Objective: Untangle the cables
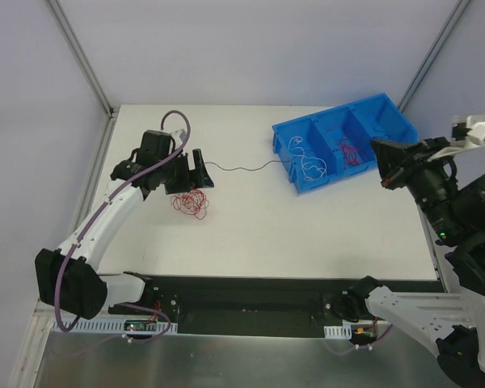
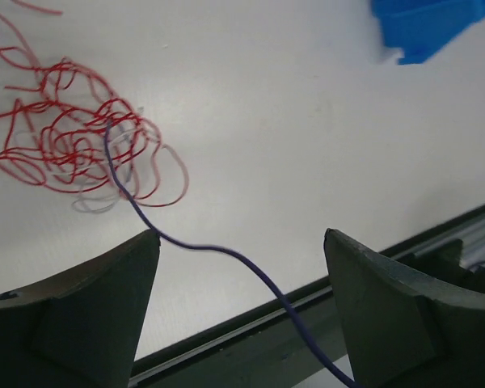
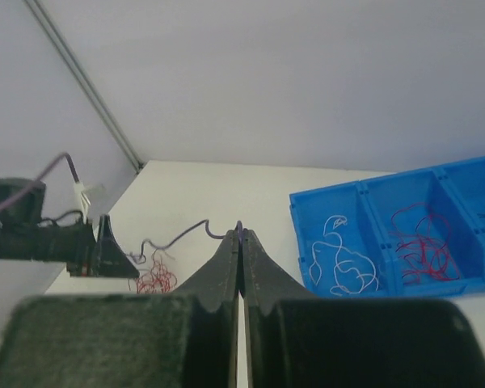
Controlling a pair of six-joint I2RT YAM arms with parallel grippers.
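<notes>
Tangle of red wires (image 1: 191, 202) near left edge of tabletop (image 1: 267, 242), beside left gripper (image 2: 241, 238): jaws wide apart, gripping nothing. Dark wire (image 1: 242, 167) stretched from tangle toward blue bin (image 1: 284, 145) at rear right corner, end pinched in closed right gripper (image 3: 240, 236), presumably to draw it free.

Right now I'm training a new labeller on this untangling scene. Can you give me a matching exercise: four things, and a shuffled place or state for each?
Things:
1. red tangle
2. white cables
3. dark cable
4. left tool

Places or states:
A. jaws apart
B. inside the blue bin
C. loose on the table
D. end pinched in the shut right tool

Pairs: 1-C, 2-B, 3-D, 4-A
</notes>
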